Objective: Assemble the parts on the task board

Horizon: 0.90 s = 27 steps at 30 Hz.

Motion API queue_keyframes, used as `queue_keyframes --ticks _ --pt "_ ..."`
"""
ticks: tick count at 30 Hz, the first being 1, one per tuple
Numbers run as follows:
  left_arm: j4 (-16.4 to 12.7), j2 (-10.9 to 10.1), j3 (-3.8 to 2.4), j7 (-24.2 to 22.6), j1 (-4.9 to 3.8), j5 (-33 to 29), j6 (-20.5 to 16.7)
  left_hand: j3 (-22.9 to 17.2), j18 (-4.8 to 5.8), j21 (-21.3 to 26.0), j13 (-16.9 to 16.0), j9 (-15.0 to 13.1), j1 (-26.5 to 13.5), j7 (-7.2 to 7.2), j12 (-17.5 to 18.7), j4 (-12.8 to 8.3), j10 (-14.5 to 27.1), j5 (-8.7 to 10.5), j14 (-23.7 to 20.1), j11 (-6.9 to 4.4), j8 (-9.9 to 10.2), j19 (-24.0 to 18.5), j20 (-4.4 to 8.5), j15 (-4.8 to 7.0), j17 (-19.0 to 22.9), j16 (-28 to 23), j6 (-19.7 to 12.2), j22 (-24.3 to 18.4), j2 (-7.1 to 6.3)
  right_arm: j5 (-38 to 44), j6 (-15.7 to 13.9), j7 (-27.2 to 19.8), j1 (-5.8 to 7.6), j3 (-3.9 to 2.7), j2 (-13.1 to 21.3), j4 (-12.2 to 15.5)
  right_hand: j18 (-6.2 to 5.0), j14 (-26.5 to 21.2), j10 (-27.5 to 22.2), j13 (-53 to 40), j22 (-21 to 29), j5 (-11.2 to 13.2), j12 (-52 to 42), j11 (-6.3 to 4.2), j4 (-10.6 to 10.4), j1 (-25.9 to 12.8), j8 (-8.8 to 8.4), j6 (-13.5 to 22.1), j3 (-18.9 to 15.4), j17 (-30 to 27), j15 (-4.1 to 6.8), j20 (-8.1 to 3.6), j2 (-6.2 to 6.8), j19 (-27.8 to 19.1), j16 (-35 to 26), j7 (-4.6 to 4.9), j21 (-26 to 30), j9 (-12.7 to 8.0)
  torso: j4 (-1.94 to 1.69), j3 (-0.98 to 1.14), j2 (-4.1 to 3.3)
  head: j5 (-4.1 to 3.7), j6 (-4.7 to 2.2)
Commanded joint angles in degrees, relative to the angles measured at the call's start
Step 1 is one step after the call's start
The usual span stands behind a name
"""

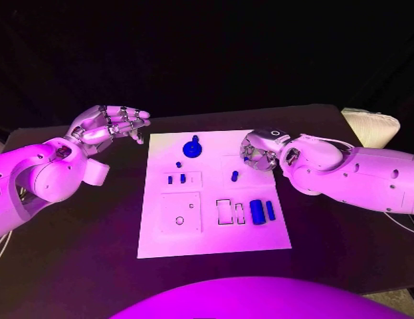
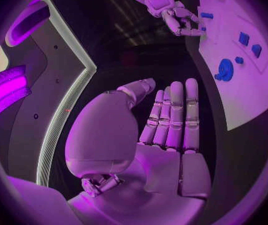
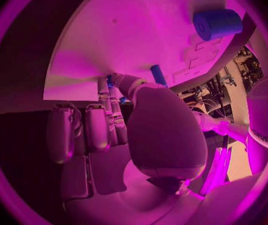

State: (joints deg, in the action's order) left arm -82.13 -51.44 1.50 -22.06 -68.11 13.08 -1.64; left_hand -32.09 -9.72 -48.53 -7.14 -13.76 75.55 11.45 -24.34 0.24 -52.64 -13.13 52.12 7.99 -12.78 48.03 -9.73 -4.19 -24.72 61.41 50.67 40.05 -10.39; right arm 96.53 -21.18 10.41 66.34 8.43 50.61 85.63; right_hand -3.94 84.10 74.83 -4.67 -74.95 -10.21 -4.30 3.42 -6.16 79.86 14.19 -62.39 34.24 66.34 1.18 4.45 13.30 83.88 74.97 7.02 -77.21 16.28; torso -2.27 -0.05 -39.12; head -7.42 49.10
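White flat task board (image 1: 216, 232) lies mid-table w/ small blue parts on it. Right hand (image 1: 261, 151) hovers over its far right edge; can't tell if it pinches anything. Left hand (image 1: 111, 125) released, beside board. Risk: fingers nudging small blue peg (image 1: 234, 175) nearby.

Far right corner of the task board (image 1: 216, 199) under the right robot hand (image 1: 260, 151), its fingertips' hold unclear
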Motion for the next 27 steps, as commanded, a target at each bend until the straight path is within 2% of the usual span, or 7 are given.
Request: queue_keyframes --ticks 1,7,19,21,27 --pt "-0.11 -0.01 -0.04 -0.29 0.02 0.01 1.16 -0.02 -0.79 0.18 0.07 0.07 0.66 0.14 0.2 -0.39 -0.31 -0.31 0.34 0.14 -0.23 0.39 0.06 0.0 0.05 -0.3 -0.22 -0.05 -0.1 0.73 1.4 0.68 -0.58 0.3 -0.31 0.0 0.87 2.23 1.42 -0.44 -2.67 0.04 -0.25 -0.68 0.66 0.65 0.56 -0.67 0.24 0.04 0.58 -0.29 -1.53 0.93 0.49 -0.1 -0.44 0.51 -0.01 0.0 0.08 -0.04 0.09" --pt "-0.06 -0.09 -0.02 -0.28 0.06 0.16 1.15 -0.06 -0.79 0.18 0.12 0.1 0.8 0.18 0.27 -0.46 -0.31 -0.33 0.34 0.17 -0.22 0.43 0.06 -0.02 0.08 -0.36 -0.28 -0.05 -0.06 1.27 0.05 1.59 -0.72 0.3 -0.39 0.21 1.07 2.11 2.97 -1.06 -3.73 0.32 -0.32 -1.11 2.18 1.11 1.7 -1.24 1.1 -0.27 0.96 -0.67 -2.49 1.21 0.82 -0.4 -1.41 1.96 0.07 -0.02 0.11 -0.11 0.14" --pt "0.12 -0.08 -0.01 -0.11 0.18 0.19 1.19 0.04 -0.81 -0.28 0.37 0.2 0.99 0.29 0.62 -0.58 -0.19 -0.34 0.56 0.28 -0.36 1.15 0.07 -0.07 0.15 -0.45 -0.29 0.16 -0.03 1.6 -3.91 2.4 -0.71 0.21 0.44 1.72 1.25 2.09 3.25 -1.23 -4.54 0.21 -0.18 -1.16 2.69 1.09 1.96 -1.14 1.53 -0.31 1.02 -0.75 -2.59 1.52 0.98 -0.41 -2.2 2.46 0.04 -0.07 0.19 -0.1 0.01" --pt "0.24 -0.02 -0.01 -0.14 0.19 0.18 1.13 0.05 -0.81 -0.32 0.39 0.22 0.99 0.31 0.65 -0.57 -0.17 -0.34 0.57 0.29 -0.35 1.21 0.07 -0.07 0.16 -0.46 -0.33 0.18 -0.04 1.55 -4.89 2.55 -0.54 0.09 0.88 2.31 1.28 2.09 3.34 -1.29 -4.7 0.18 -0.12 -1.16 2.84 1.0 2.06 -1.12 1.67 -0.27 1.02 -0.77 -2.58 1.57 1.07 -0.42 -2.35 2.65 0.04 -0.12 0.2 -0.19 0.0" --pt "0.48 0.13 -0.01 -0.12 0.21 0.12 1.07 0.11 -0.8 -0.44 0.47 0.3 0.93 0.38 0.79 -0.54 -0.06 -0.34 0.6 0.36 -0.28 1.38 0.05 -0.11 0.19 -0.51 -0.55 0.24 -0.09 0.94 -6.76 2.51 0.28 -0.2 1.96 4.01 1.3 2.09 3.44 -1.34 -4.77 0.16 -0.09 -1.18 2.96 0.89 2.16 -1.13 1.76 -0.32 1.03 -0.79 -2.53 1.59 1.11 -0.43 -2.41 2.81 0.21 -0.06 0.2 -0.19 -0.22"
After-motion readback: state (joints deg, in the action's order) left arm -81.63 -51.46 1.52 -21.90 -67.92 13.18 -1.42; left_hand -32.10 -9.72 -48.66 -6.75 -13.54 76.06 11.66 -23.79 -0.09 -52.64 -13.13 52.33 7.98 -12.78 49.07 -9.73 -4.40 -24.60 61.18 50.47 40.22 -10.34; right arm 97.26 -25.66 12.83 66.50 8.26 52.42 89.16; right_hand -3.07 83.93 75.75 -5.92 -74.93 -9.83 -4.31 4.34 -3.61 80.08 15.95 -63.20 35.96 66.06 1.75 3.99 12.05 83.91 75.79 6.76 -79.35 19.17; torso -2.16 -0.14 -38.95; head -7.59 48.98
